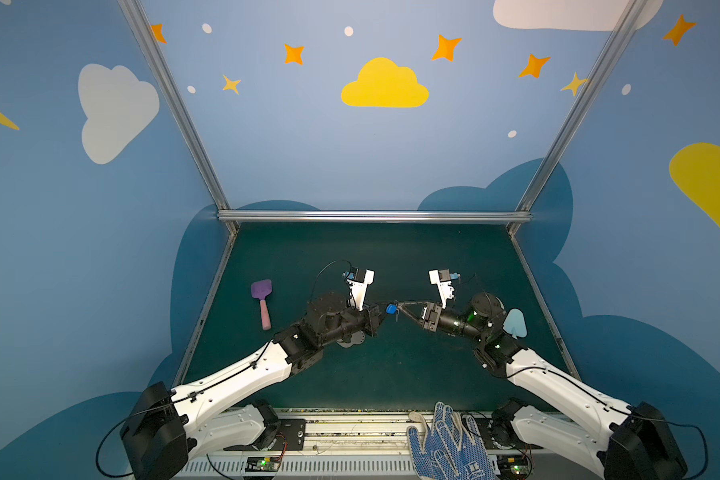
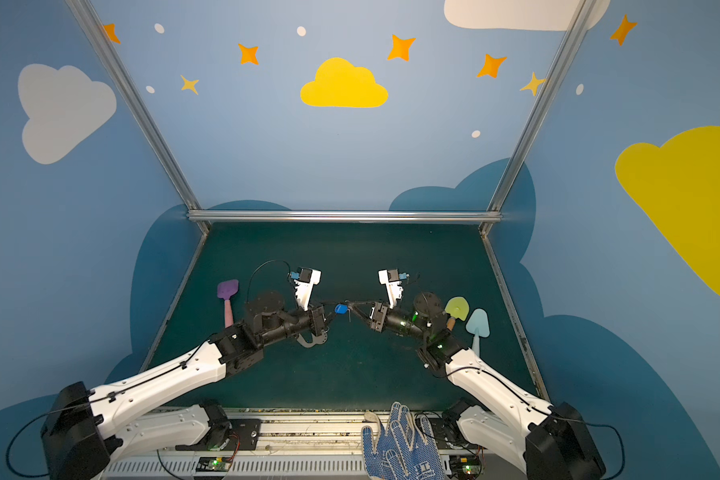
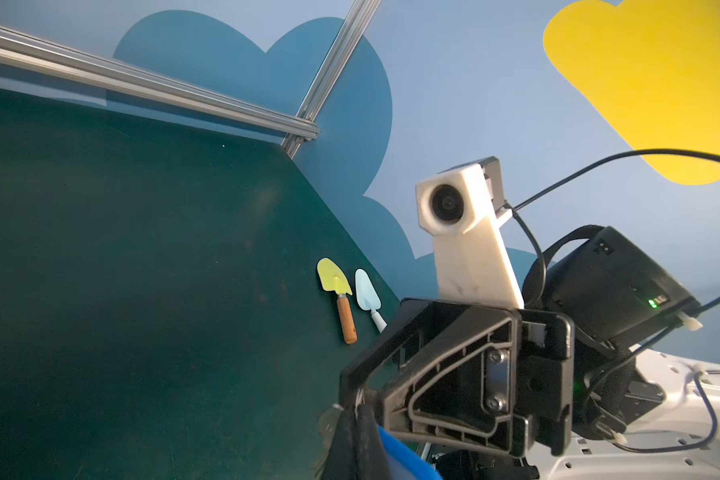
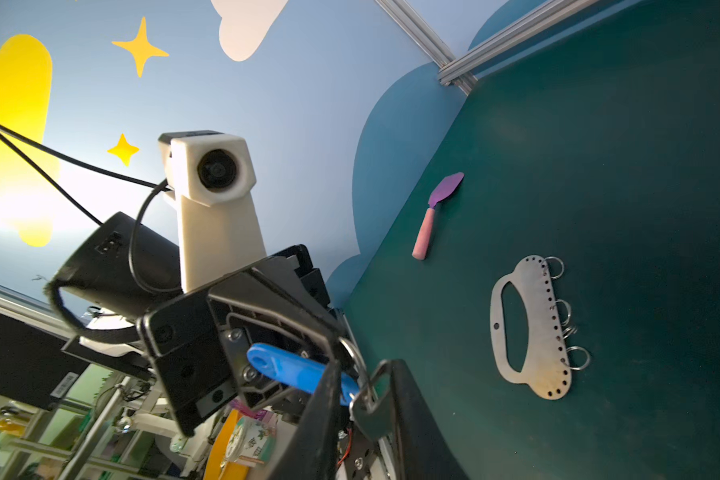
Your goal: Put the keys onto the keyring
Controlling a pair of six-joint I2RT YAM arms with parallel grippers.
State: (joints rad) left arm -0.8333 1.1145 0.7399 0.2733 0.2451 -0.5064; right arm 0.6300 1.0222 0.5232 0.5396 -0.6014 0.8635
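Blue-tagged keys [image 1: 390, 308] hang above the desk [image 1: 391, 257], clenched in the left claw [image 1: 383, 312]. I cannot tell whether the right claw [image 1: 400, 309] grips their little ring. The keyring [image 4: 537, 332] lies flat below. Best pinch the ring squarely, with the tag held steady.

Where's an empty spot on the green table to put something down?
The table is bare along the back rail and by the middle of its front edge. Crowded: the middle, where the left tool and right tool meet at the blue key tag, keyring lying nearby; purple spatula on the left, yellow trowel and pale blue trowel on the right.
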